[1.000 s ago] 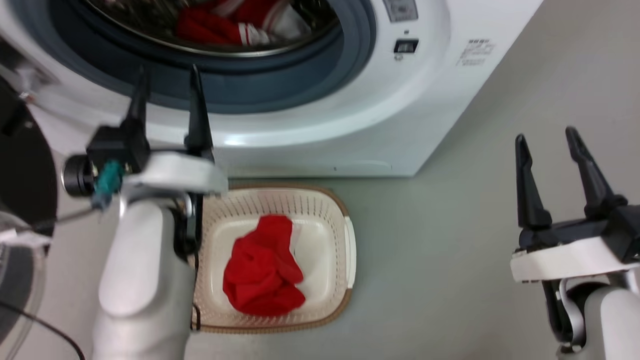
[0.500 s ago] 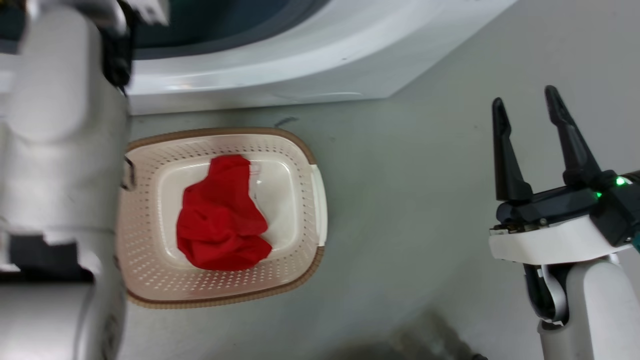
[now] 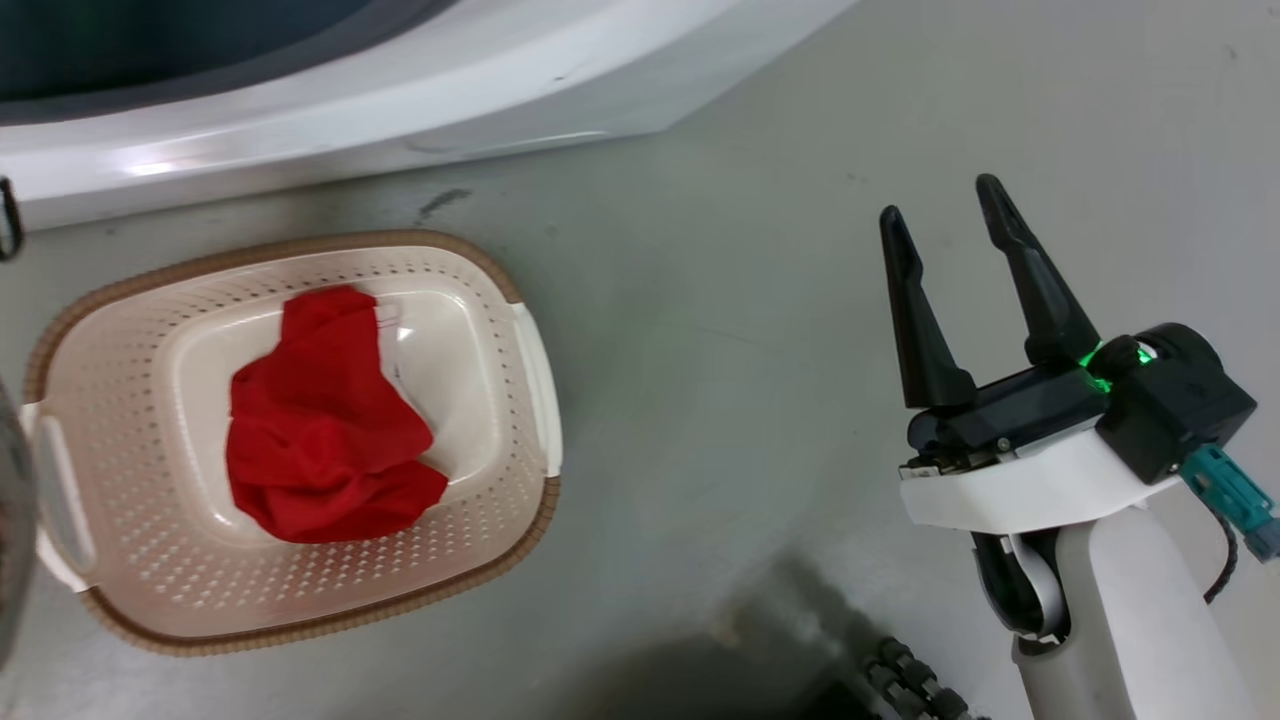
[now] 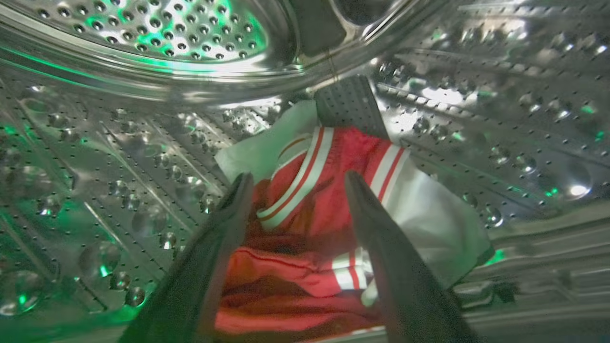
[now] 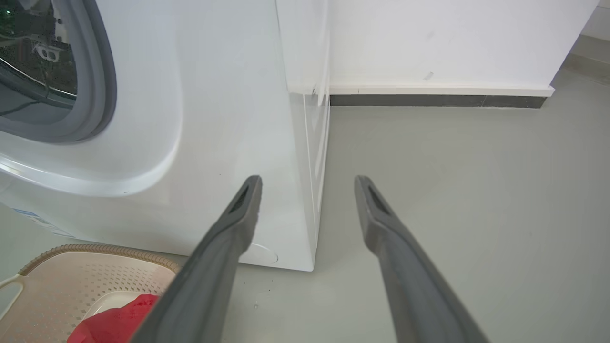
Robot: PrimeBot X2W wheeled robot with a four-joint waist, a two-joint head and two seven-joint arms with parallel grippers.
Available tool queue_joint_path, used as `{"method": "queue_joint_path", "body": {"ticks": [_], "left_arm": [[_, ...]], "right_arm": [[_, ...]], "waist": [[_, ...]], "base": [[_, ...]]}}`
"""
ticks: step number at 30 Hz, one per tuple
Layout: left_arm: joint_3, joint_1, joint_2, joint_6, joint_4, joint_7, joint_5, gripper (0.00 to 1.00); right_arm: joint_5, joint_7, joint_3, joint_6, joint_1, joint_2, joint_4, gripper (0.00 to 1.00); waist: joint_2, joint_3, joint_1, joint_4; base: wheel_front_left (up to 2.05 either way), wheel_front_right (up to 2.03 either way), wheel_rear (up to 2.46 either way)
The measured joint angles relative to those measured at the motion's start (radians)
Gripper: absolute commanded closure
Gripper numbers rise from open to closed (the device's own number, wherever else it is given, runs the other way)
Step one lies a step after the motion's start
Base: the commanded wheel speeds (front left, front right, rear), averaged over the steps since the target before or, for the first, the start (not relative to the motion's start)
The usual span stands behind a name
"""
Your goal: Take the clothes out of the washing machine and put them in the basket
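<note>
I am holding my right gripper [image 3: 939, 199] spread apart and empty between two and three o'clock above the floor [image 3: 700, 300], while the basket [image 3: 150, 420] at eight o'clock is cradling the plain red garment [image 3: 320, 440]. Farther off, at eleven o'clock, inside the washing machine [image 3: 400, 90], my left gripper [image 4: 298, 175] is hanging with fingers apart before the striped red jersey [image 4: 333, 157] lying in the drum [image 4: 143, 28].
</note>
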Motion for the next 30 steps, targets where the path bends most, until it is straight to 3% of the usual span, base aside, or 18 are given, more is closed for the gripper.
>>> {"method": "queue_joint_path", "body": {"ticks": [4, 11, 22, 23, 25, 26, 30], "left_arm": [[-0.027, -0.077, 0.028, -0.019, 0.034, 0.161, 0.021, 0.00], [-0.051, -0.134, 0.084, -0.014, 0.060, 0.399, 0.045, 0.00], [-0.040, -0.081, 0.159, 0.015, -0.001, 0.611, 0.029, 0.00], [-0.033, -0.074, 0.163, 0.020, -0.012, 0.627, 0.020, 0.20], [-0.028, -0.056, 0.169, 0.021, -0.047, 0.644, 0.014, 0.90], [-0.026, -0.044, 0.171, 0.026, -0.070, 0.648, 0.011, 1.00], [-0.024, 0.012, 0.188, 0.042, -0.168, 0.633, 0.003, 1.00]], "right_arm": [[0.025, -0.005, 0.026, 0.000, -0.012, 0.000, 0.009, 0.00], [0.071, -0.007, 0.065, 0.000, -0.029, 0.000, 0.021, 0.00], [0.109, -0.007, 0.110, 0.000, -0.025, 0.000, 0.014, 0.00], [0.110, -0.007, 0.112, 0.000, -0.024, 0.000, 0.012, 0.00], [0.110, -0.007, 0.115, 0.000, -0.024, 0.000, 0.011, 0.00], [0.110, -0.007, 0.116, 0.000, -0.024, 0.000, 0.011, 0.00], [0.110, -0.007, 0.121, 0.000, -0.024, 0.000, 0.012, 0.00]], "waist": [[0.0000, 0.028, 0.0000, -0.028], [0.0000, 0.063, 0.0000, -0.085], [0.0001, 0.080, -0.0001, -0.136], [0.0000, 0.080, -0.0001, -0.138], [0.0000, 0.081, -0.0001, -0.141], [0.0000, 0.082, -0.0001, -0.141], [0.0000, 0.083, -0.0001, -0.141]], "base": [[0.00, 0.00, 0.00], [0.00, 0.00, 0.00], [0.00, 0.00, 0.00], [0.00, 0.00, 0.00], [0.00, 0.00, 0.00], [0.00, 0.00, 0.00], [0.00, 0.00, 0.00]]}}
